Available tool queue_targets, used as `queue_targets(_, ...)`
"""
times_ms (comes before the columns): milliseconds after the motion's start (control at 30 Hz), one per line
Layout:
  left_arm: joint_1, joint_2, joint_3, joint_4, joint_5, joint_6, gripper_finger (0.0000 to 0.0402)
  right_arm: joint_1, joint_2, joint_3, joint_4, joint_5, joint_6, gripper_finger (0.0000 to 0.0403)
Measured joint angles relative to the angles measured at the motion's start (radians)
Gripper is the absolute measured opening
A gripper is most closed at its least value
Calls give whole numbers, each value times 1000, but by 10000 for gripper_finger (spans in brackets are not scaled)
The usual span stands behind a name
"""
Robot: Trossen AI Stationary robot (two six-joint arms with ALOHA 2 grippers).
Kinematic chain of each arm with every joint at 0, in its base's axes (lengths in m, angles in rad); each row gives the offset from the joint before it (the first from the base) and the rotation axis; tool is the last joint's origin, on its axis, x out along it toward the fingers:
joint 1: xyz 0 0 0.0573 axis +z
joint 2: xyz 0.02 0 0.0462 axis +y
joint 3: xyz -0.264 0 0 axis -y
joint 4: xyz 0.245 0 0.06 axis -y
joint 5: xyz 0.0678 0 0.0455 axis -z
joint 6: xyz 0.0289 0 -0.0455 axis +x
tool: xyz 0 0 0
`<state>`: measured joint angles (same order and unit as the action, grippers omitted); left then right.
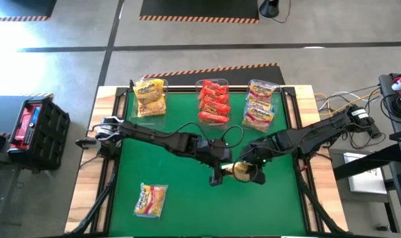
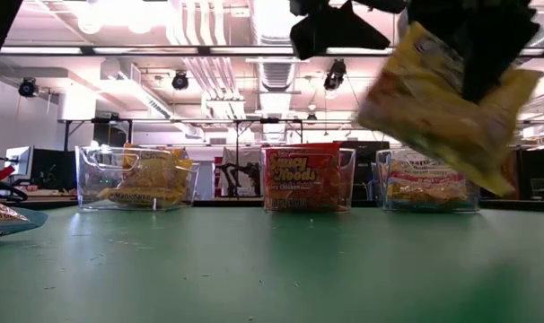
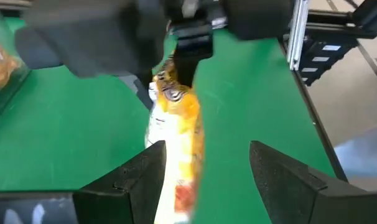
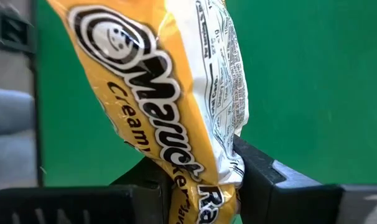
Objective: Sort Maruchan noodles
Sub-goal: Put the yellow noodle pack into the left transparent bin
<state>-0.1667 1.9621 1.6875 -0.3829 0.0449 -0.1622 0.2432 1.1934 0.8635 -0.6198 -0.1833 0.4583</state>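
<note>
The right gripper (image 1: 248, 170) is clamped on a yellow-orange noodle packet (image 4: 176, 93), holding it up off the green counter (image 1: 187, 198) near the middle. The left gripper (image 1: 217, 173) sits just beside it, fingers (image 3: 132, 180) spread either side of the packet without touching. Another packet (image 1: 151, 199) lies nearer the front-left.

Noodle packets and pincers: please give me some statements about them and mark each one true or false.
1. The right pincer is shut on a yellow packet. True.
2. The left pincer is shut on that packet. False: its fingers stand open on either side of it.
3. The middle bin holds red packets. True.
4. No packet lies loose on the green mat. False: one loose packet lies near its front left.
5. The held packet rests on the mat. False: the low view shows it lifted above.
</note>
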Motion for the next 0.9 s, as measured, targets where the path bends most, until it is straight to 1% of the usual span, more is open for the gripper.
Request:
queue_targets(133,-3,0,-13,-3,-3,-4,213,0,0,0,147,0,-6,108)
queue_targets(200,-7,0,-14,-1,-23,-3,213,0,0,0,199,0,-12,108)
queue_targets(300,-15,0,-14,0,-64,2,213,0,0,0,222,0,-34,108)
queue_targets(367,-18,0,-14,0,-67,6,213,0,0,0,231,3,-54,108)
queue_targets(533,-20,0,-14,-6,-71,-11,213,0,0,0,271,54,-104,109)
queue_targets(667,-20,0,-14,-19,-72,-41,211,0,0,0,300,57,-128,109)
queue_targets(767,-21,0,-14,-32,-72,-68,198,0,0,0,297,70,-132,109)
queue_targets(900,-22,0,-14,-44,-73,-116,159,0,0,0,302,76,-132,109)
